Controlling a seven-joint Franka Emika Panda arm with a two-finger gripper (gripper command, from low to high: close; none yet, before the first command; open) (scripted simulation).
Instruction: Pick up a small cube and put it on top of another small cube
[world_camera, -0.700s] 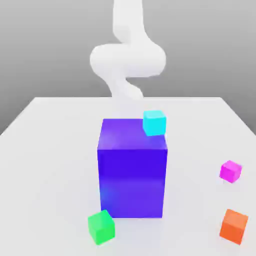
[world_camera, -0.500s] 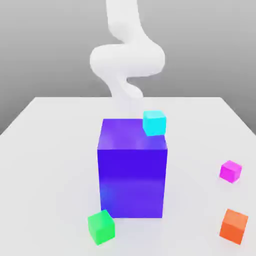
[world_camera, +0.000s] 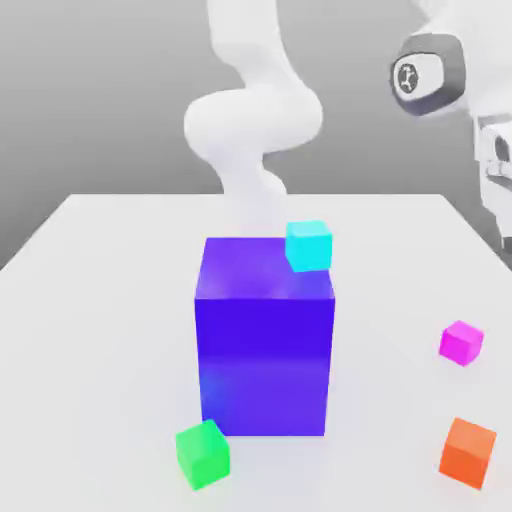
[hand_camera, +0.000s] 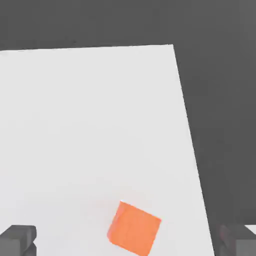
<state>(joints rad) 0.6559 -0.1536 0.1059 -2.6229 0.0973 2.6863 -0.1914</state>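
The small magenta-pink cube (world_camera: 461, 343) rests on the white table at the exterior view's right. Near the front edge, just left of the big block's corner, lies the small green cube (world_camera: 203, 453). The arm's wrist (world_camera: 430, 75) and part of the hand hang high at the exterior view's upper right, well above the magenta cube. In the hand view my gripper (hand_camera: 127, 239) is open, its two dark fingertips (hand_camera: 17, 237) far apart with nothing held. An orange cube (hand_camera: 134, 228) lies on the table below and between them.
A big blue-purple block (world_camera: 265, 335) stands mid-table with a cyan cube (world_camera: 309, 245) on its top far corner. The orange cube (world_camera: 468, 451) sits near the front right corner. The table edge (hand_camera: 187, 130) runs close to the orange cube.
The arm has swung round: its wrist and hand have come into the exterior view at the upper right. None of the cubes has moved.
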